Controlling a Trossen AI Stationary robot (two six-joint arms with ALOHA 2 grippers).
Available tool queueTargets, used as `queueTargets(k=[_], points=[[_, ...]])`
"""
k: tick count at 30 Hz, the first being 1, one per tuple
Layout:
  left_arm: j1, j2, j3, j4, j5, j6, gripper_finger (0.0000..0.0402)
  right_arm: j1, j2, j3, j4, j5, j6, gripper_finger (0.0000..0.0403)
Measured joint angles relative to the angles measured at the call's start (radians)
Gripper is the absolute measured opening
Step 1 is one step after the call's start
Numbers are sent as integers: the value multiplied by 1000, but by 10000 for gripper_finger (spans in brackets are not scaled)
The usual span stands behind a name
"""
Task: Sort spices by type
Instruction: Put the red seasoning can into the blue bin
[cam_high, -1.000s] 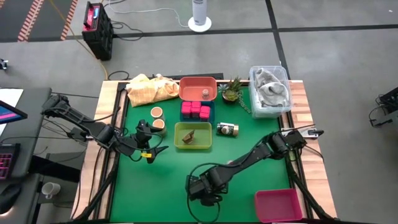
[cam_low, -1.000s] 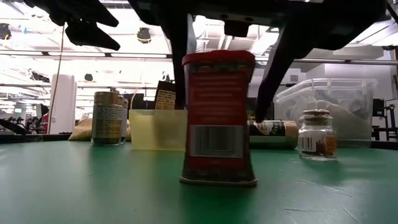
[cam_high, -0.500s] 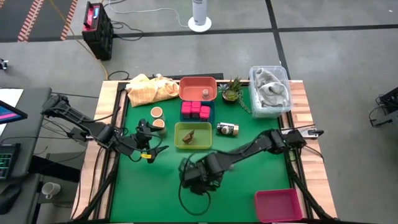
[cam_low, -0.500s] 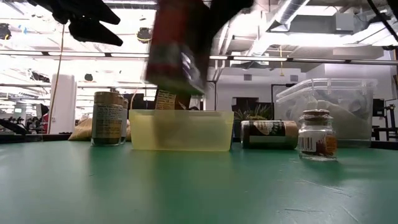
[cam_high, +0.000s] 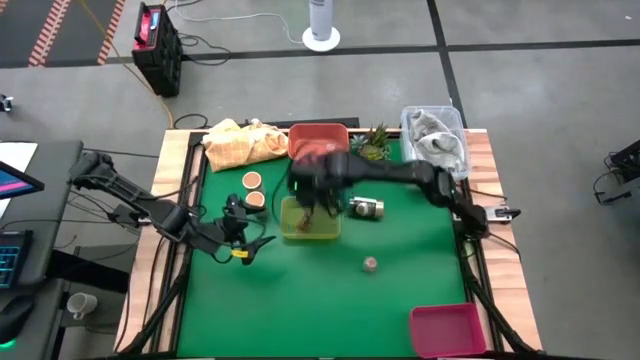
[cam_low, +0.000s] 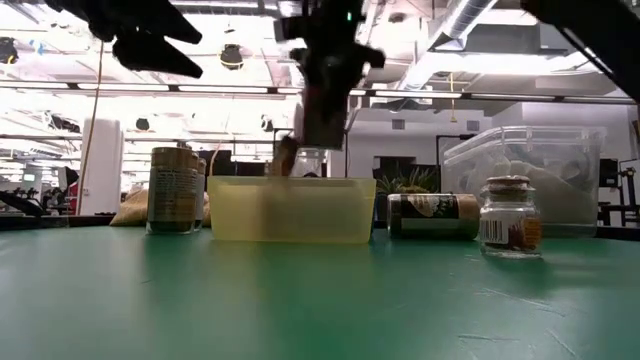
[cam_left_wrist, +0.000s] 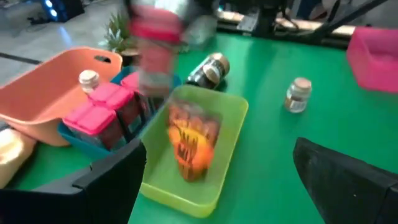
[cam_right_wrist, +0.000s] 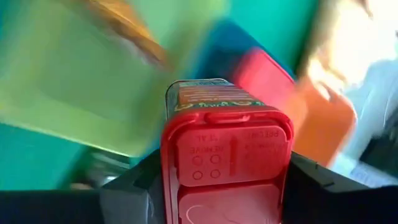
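Note:
My right gripper (cam_high: 318, 180) is shut on a spice tin with a red lid (cam_right_wrist: 227, 155), in the air above the blue tray of pink-lidded tins (cam_high: 315, 178) and the yellow-green bin (cam_high: 310, 222). In the low view the tin (cam_low: 322, 100) is a blur over that bin (cam_low: 290, 210). My left gripper (cam_high: 246, 246) is open and empty, above the table to the left of the bin. Two tan round jars (cam_high: 254, 190) stand on the mat left of the tray. A small jar (cam_high: 370, 263) stands alone on the mat. Another jar (cam_high: 365, 207) lies on its side. My right gripper pinches the tin's two opposite sides (cam_right_wrist: 168, 143) between its two fingers (cam_right_wrist: 134, 186), just below the red lid. The fingers come from above and lie along the tin, with the lid toward the wrist. The tin is lifted clear of the table.
An orange bin (cam_high: 318, 133) holding one small jar, a yellow cloth (cam_high: 240, 142), a small plant (cam_high: 375, 142) and a clear box (cam_high: 435, 145) line the far edge. A pink bin (cam_high: 447, 328) stands at the near right. The green bin holds an orange packet (cam_left_wrist: 193, 143).
My right gripper has lifted the red-lidded tin off the mat near the table's near middle. It has carried the tin fast toward the far edge, to above the green bin and blue tray. The tin stood upright on the mat and is now clear of it.

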Motion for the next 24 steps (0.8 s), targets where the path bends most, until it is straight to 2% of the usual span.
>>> queueTargets(k=[6, 12, 15, 24], points=[[-42, 78, 0, -2, -12, -64, 389, -201, 0, 0, 13, 13, 148, 231], [-70, 89, 0, -4, -17, -92, 389, -322, 2, 0, -90, 7, 497, 232], [-71, 89, 0, -9, -18, -98, 389, -348, 3, 0, -137, -62, 649, 232], [-72, 87, 0, -9, -63, -112, 389, -337, 15, 1, -204, -278, 860, 232]])
